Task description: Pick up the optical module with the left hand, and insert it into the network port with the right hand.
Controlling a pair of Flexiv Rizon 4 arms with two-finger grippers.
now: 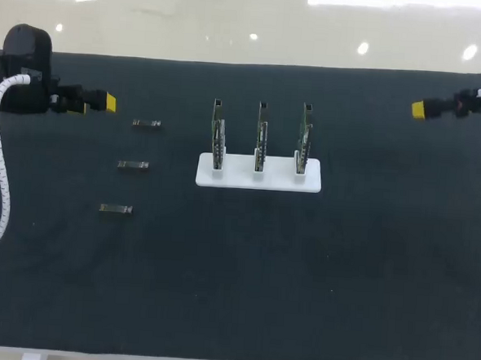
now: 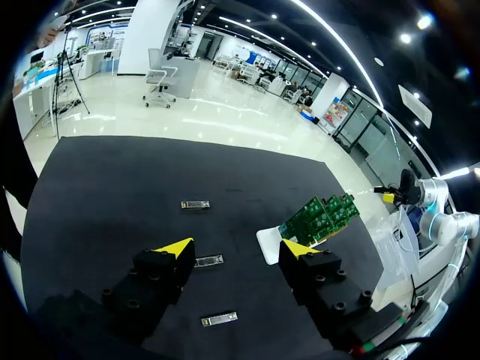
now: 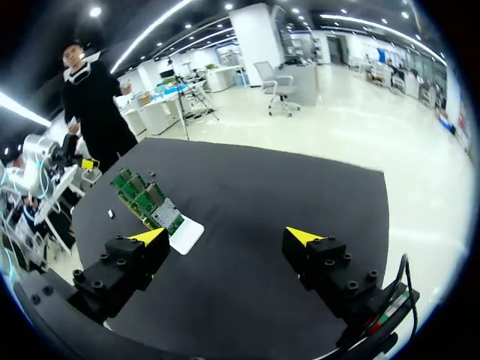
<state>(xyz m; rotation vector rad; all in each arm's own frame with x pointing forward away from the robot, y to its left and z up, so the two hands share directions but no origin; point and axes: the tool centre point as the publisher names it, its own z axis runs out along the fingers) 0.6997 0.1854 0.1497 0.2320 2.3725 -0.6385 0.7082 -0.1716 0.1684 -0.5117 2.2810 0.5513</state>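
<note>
Three small silver optical modules (image 1: 146, 124) lie on the dark counter (image 1: 341, 276) near the left tool (image 1: 106, 102), its tips apart, their long axes running side to side. The right tool (image 1: 420, 109), also spread, hangs far across.

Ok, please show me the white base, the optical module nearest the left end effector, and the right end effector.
white base (image 1: 236, 180), head view, bare top surface between two board slots.
nearest optical module (image 1: 146, 124), head view, middle of its body.
right end effector (image 1: 420, 109), head view, its yellow tips.
</note>
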